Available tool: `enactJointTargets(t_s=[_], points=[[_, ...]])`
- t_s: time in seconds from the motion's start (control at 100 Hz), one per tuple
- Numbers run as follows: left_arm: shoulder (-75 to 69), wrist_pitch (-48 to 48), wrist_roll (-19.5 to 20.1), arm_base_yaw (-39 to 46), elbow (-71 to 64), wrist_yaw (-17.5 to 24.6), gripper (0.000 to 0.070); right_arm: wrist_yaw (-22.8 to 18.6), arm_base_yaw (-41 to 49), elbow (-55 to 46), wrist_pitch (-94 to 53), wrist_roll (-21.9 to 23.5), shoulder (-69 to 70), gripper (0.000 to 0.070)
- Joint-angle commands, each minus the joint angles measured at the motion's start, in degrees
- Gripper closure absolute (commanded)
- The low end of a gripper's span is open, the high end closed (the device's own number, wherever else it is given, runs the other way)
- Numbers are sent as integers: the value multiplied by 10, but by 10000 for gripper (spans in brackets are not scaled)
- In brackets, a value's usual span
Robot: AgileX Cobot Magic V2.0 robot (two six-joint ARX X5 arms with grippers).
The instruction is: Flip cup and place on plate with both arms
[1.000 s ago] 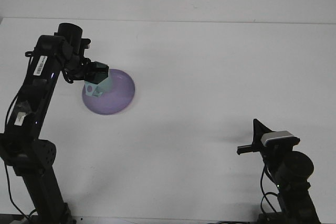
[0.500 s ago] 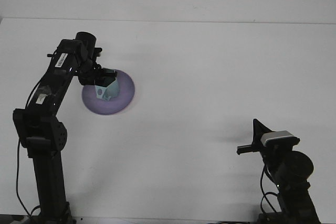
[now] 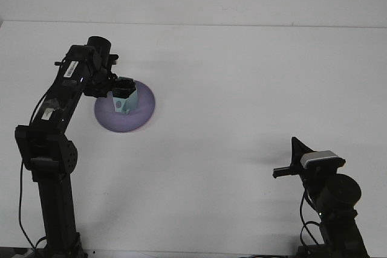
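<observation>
Your left gripper (image 3: 123, 89) is letting go of the cup (image 3: 124, 101), which rests on the purple plate (image 3: 142, 113) at about ten o'clock on the table (image 3: 242, 89). The cup looks small, light and rigid, likely smooth-walled. Your right gripper (image 3: 284, 172) waits at five o'clock; I cannot tell how it is set.
</observation>
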Motion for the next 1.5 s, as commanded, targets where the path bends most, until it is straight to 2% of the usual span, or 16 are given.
enactJointTargets(t_s=[0.0, 0.26, 0.31, 0.37, 0.42, 0.46, 0.49, 0.52, 0.7, 0.84, 0.99, 1.11, 1.29, 1.38, 1.49], points=[[-12, -7, 3, 2, 32, 2, 179, -1, 0, 4, 5, 5, 2, 700], [-123, -23, -1, 18, 68, 24, 188, -2, 0, 4, 6, 6, 2, 700], [-152, -26, 0, 21, 68, 30, 217, -3, 0, 4, 5, 6, 2, 700], [-188, -31, 0, 27, 68, 34, 324, -3, 0, 4, 5, 6, 2, 700], [-218, -38, 0, 32, 68, 35, 474, -3, 0, 4, 5, 6, 2, 700], [-244, -45, 1, 35, 68, 35, 630, -3, 0, 4, 5, 6, 2, 700], [-258, -50, 3, 36, 68, 35, 700, -3, 0, 4, 5, 6, 2, 700], [-276, -56, 3, 36, 68, 36, 683, -3, 0, 4, 5, 7, 2, 700], [-385, -60, 16, 36, 32, 35, 687, -15, 0, 17, 3, 21, -8, 700], [-484, -16, 35, 37, -82, 35, 687, -12, 0, 21, 0, 21, -19, 700], [-643, 159, 46, 37, -334, 34, 687, -3, 0, 21, -22, 9, -32, 700], [-769, 325, 30, 36, -553, 36, 687, 20, 0, 21, -43, -14, -34, 700], [-943, 557, -5, 25, -852, 46, 687, 19, 0, 21, -44, -43, -61, 700], [-1005, 632, -21, 24, -941, 44, 687, 20, 0, 19, -45, -47, -69, 700], [-1043, 657, -37, 24, -982, 21, 688, 20, 0, 20, -47, -46, -69, 700]])
